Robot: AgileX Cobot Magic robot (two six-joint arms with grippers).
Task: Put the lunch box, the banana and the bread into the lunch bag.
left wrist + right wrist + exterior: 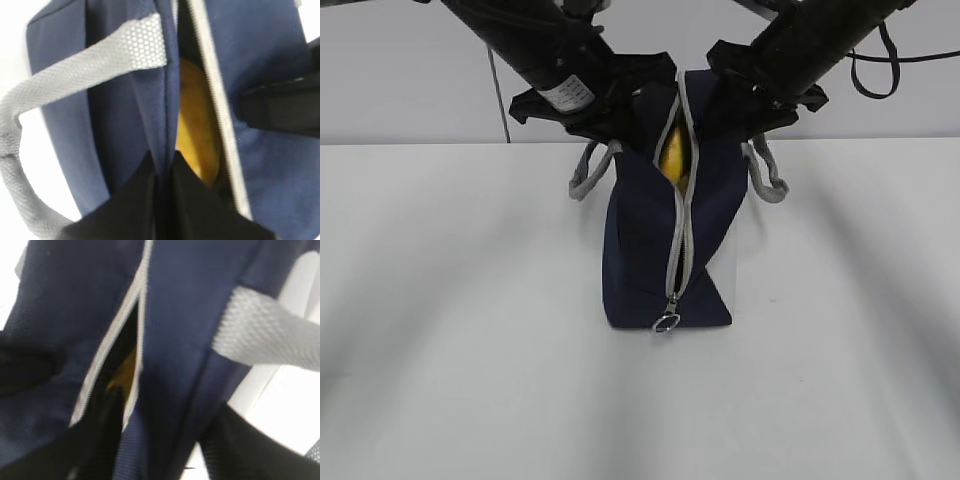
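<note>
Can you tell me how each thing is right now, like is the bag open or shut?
lunch bag: standing upright on the table, top pinched by both arms.
zipper: unzipped, edges close together along the lower part, gaping open near the top.
banana: inside the bag, showing through the gap.
strap handles: hanging loose at both sides.
left pincer: fingers on either side of the bag's fabric edge.
right pincer: at the bag's fabric, blurred, grip unclear.
</note>
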